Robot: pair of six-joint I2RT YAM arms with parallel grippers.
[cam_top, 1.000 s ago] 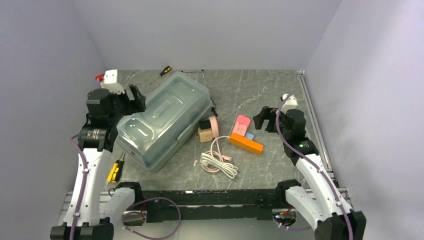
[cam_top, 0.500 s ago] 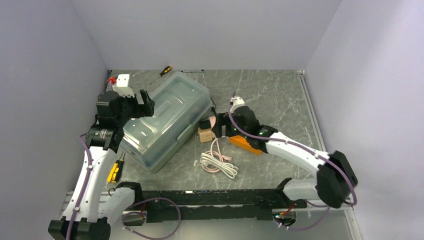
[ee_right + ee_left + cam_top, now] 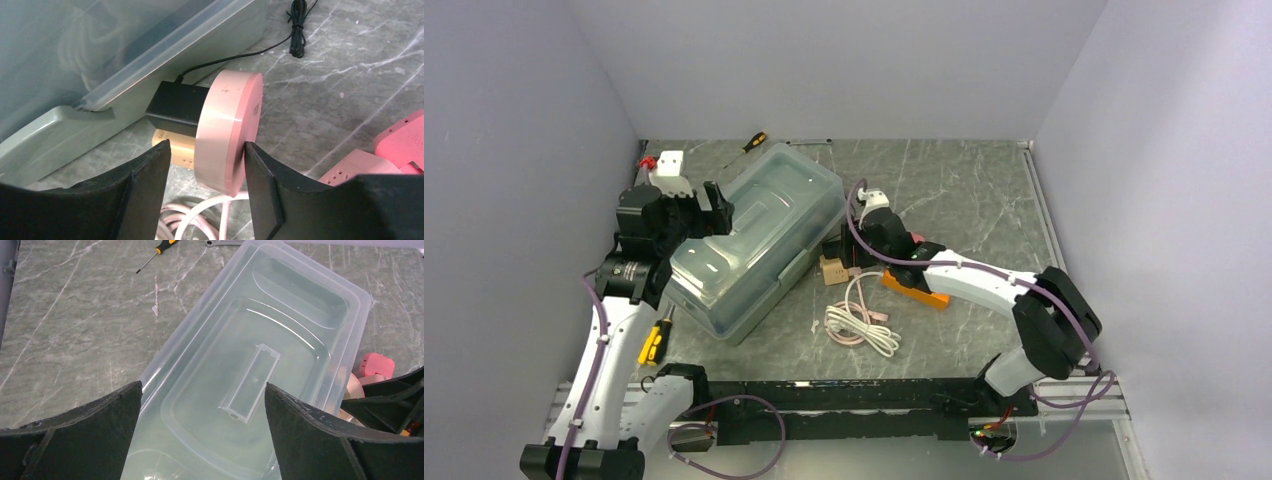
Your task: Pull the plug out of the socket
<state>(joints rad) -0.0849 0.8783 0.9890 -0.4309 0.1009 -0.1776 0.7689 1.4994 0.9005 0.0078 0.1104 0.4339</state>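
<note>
Table (image 3: 964, 180): grey marble-look top, and everything you are working with lies on it.
Bin (image 3: 754, 235): the clear bin lies slantwise across the left half, and you see through its walls.
Left arm: it rises from your near-left base, and the wrist bends right over the bin's left end.
Right arm: the elbow sits at the right; your forearm reaches left over the orange block (image 3: 916, 290) to the socket.
Left gripper (image 3: 201, 390): fingers spread wide above the bin, and you are holding nothing.
Right gripper (image 3: 206, 147): jaws parted, straddling the socket; one finger is at its back face, the other stands off its front.
Cable (image 3: 859, 325): a white coil near you, just in front of the socket.
Socket (image 3: 227, 130): a pink round disc standing on edge, just beside the bin's long wall.
Black plug (image 3: 177, 107): seated in the socket's face on the bin side, its thin cord trailing away across the table.
Tan plug (image 3: 175, 147): directly below the black plug, on the same face.
Adapters (image 3: 400, 142): pink pieces to your right of the socket.
Screwdrivers: one lies at the far edge (image 3: 749, 143), and a yellow one lies by your left arm (image 3: 656, 340).
</note>
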